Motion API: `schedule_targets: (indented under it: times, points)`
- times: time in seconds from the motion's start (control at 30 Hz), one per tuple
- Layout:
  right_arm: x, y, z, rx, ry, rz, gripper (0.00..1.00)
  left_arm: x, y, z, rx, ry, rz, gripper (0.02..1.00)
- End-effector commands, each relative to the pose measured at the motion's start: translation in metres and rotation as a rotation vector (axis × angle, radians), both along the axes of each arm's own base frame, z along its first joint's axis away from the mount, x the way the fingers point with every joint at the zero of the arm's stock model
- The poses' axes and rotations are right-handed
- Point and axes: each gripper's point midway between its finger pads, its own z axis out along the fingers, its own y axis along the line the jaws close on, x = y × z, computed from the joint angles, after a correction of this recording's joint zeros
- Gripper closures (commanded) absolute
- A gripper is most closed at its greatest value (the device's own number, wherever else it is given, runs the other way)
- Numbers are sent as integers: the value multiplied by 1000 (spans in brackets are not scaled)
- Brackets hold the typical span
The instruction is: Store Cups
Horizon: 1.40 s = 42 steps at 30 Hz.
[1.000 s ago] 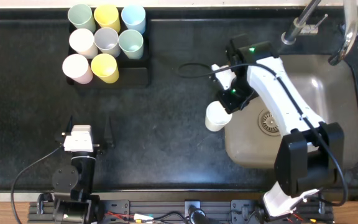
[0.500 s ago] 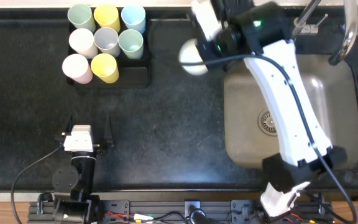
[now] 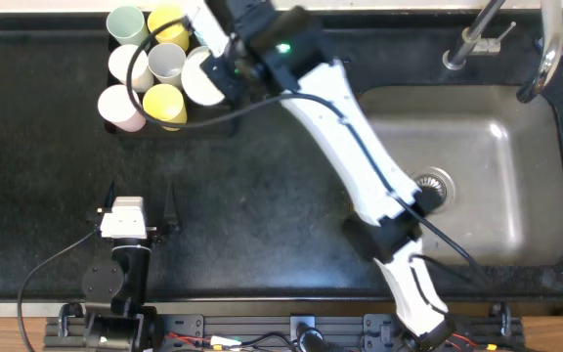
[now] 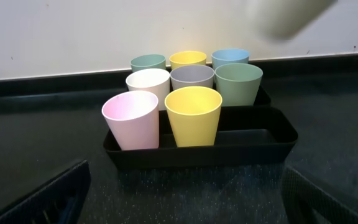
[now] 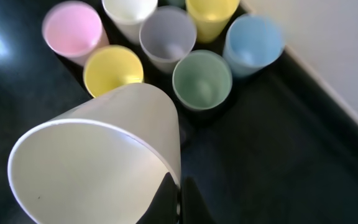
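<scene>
A black tray (image 4: 229,149) was seen, with a pink cup (image 4: 131,119), a yellow cup (image 4: 193,115), a white cup (image 4: 148,82), a grey cup (image 4: 192,78), a green cup (image 4: 238,83), a blue cup (image 4: 230,57), a second yellow cup (image 4: 188,59) and a paler green cup (image 4: 148,62). A cream cup (image 5: 104,162) was noted. The worktop (image 3: 262,196) was speckled black.

Tray (image 4: 229,155) corner beside nearer yellow cup (image 4: 193,115) free

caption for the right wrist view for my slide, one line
Right claw holds a tilted white cup close to the black tray of pastel cups.
</scene>
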Motion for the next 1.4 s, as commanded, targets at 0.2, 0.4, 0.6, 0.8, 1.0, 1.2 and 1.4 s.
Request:
schedule_targets:
  times: [0.2, 0.4, 0.6, 0.8, 1.0, 1.2, 1.4]
  points:
    - [4, 11, -31, -41, 35, 9, 958, 0, -2, 1, 18, -6, -11, 20]
    - [-3, 15, -63, -102, 100, 29, 958, 0, -2, 1, 18, -6, -11, 20]
    - [2, 15, -85, -142, 117, 22, 958, 0, -2, 1, 18, -6, -11, 20]
    - [3, 16, -97, -157, 130, 28, 956, 0, -2, 1, 18, -6, -11, 20]
    - [7, 19, -105, -159, 125, 37, 956, 0, -2, 1, 18, -6, -11, 20]
    - [11, 22, -117, -166, 128, 41, 956, 0, -2, 1, 18, -6, -11, 20]
    - [12, 22, -127, -178, 138, 45, 958, 0, -2, 1, 18, -6, -11, 20]
